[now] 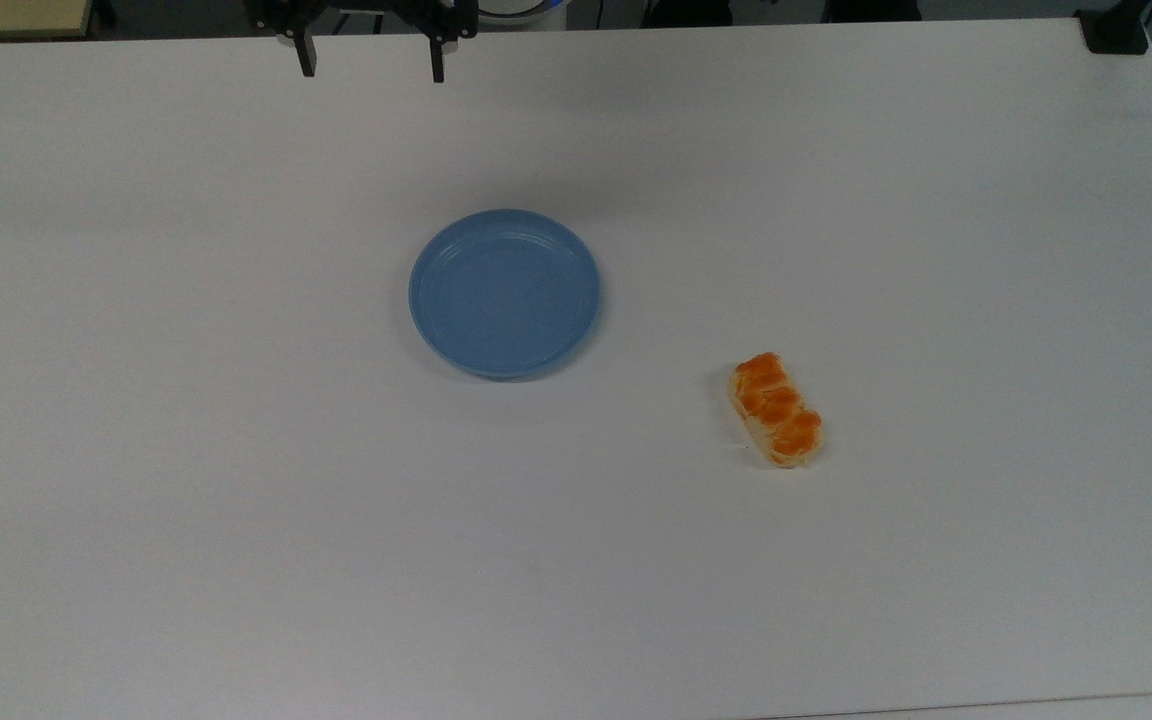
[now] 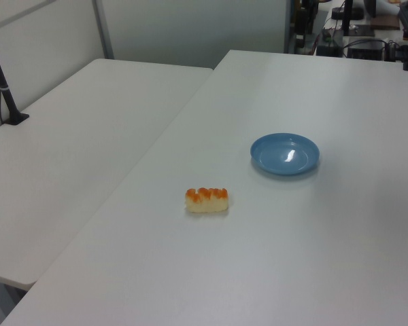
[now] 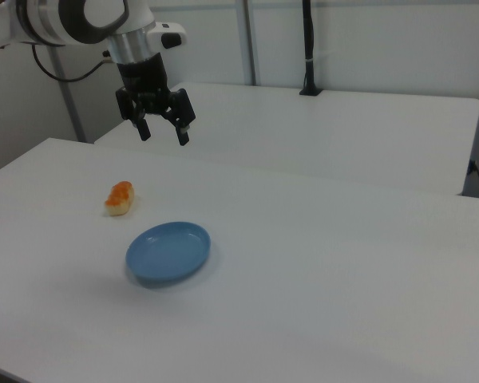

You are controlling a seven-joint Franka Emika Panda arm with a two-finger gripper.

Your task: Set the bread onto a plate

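The gripper [image 1: 371, 58] is hanging at the far edge of the white table [image 1: 236, 520] in the top view, its two dark fingers pointing down, spread wide apart and holding nothing; in the right view the gripper [image 3: 162, 130] is hovering well above the tabletop. The bread [image 1: 776, 409] is lying on the bare table well apart from the jaws, toward the top view's lower right, so the coming reach is probably having to travel both across and down the top view. Its long axis is running diagonally in the top view, from upper left to lower right, which suggests the wrist is needing a turn so that the fingers close across the short, pale sides. The plate [image 1: 504, 293] is sitting empty between the gripper and the bread, nearer the table's middle, and the two are not touching. In the right view the bread [image 3: 119, 198] is lying just beyond the plate [image 3: 168, 252]; how high the gripper is hanging is hard to judge there. A second white table [image 2: 88, 156] is adjoining in the left view, with partition walls behind.
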